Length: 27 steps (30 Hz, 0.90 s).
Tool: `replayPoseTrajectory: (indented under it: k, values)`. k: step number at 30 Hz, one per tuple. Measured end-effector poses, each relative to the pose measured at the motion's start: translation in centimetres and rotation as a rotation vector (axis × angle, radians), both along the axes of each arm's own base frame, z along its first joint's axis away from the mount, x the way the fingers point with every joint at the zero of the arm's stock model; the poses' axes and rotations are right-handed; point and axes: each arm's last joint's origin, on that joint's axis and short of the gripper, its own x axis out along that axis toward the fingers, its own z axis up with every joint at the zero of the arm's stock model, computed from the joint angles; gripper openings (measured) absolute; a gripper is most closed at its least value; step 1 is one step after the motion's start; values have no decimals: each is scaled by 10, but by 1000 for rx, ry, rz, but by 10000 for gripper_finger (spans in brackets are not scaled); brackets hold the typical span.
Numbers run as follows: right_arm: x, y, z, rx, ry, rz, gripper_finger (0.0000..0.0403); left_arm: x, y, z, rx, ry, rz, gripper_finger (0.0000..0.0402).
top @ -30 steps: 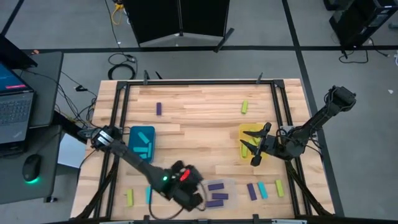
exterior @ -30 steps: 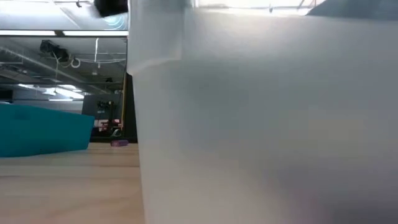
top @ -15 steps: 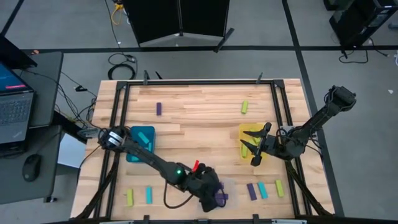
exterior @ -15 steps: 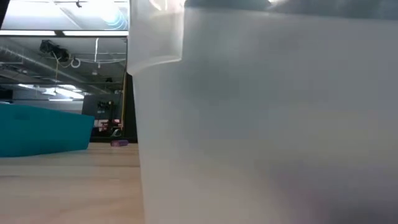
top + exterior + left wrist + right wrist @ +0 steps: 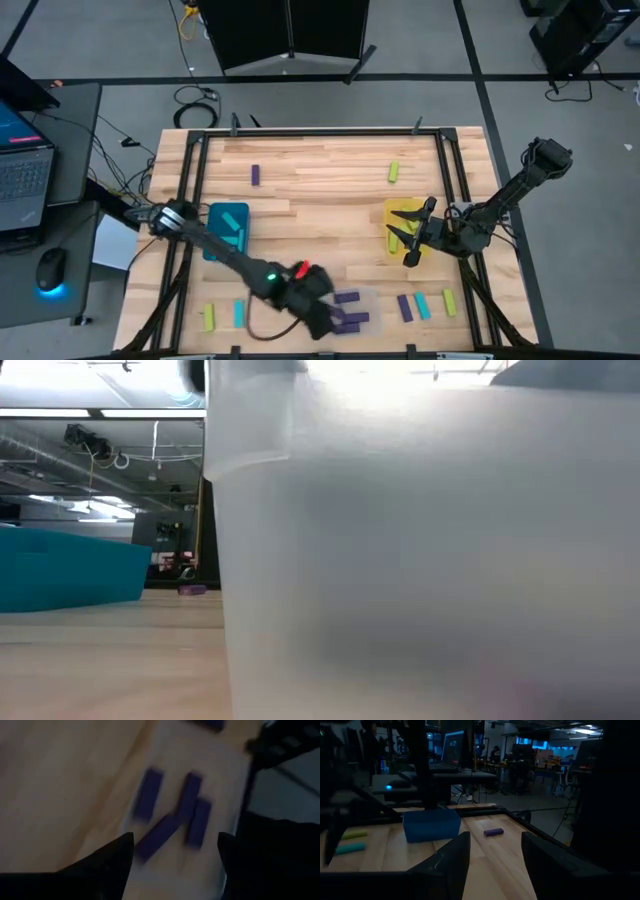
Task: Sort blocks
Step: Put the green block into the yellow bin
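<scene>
Several purple blocks (image 5: 192,815) lie in the clear bin (image 5: 372,296) near the table's front edge. My left gripper (image 5: 325,315) hovers open over the bin's left part, its fingers (image 5: 120,857) apart above the blocks and touching none. My right gripper (image 5: 400,237) stands open over the yellow bin (image 5: 398,212) with nothing between its fingers (image 5: 454,856). Loose blocks rest flat on the table: purple (image 5: 255,175) and yellow-green (image 5: 393,172) at the far side, yellow-green (image 5: 209,317) and cyan (image 5: 238,313) at the near left, and purple (image 5: 404,307), cyan (image 5: 422,305) and yellow-green (image 5: 449,302) at the near right.
The teal bin (image 5: 228,228) stands left of centre with cyan blocks inside. A black frame rail (image 5: 300,133) runs around the table. In the low view the clear bin's wall (image 5: 430,560) fills most of the picture. A laptop (image 5: 22,160) sits beyond the table's left edge.
My left gripper has swung toward the table's right edge over the clear bin, then drawn back a little toward the left. The purple blocks in the bin's near part lie differently than before. My right arm has kept still.
</scene>
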Motion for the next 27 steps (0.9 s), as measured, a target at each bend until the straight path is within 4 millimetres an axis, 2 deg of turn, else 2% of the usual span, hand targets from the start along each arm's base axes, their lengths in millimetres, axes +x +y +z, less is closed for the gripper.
replayPoseTrajectory:
  k: [7, 11, 15, 22, 24, 27]
  values:
    - [0, 0, 0, 0, 0, 0, 188, -72, -3, 23, 87, 227, 298, 271]
    - [0, 0, 0, 0, 0, 3, 188, -102, -10, 28, 128, 301, 405, 260]
    - [0, 0, 0, 0, 0, 7, 188, -121, -17, 27, 101, 412, 458, 249]
    - [0, 0, 0, -1, 0, 8, 188, -153, -39, 11, -16, 696, 497, 243]
    - [0, 1, 0, 1, -1, 19, 188, -159, -44, 10, -15, 695, 519, 242]
    - [1, 2, 0, 9, -5, 60, 188, -161, -46, 10, 21, 589, 539, 242]
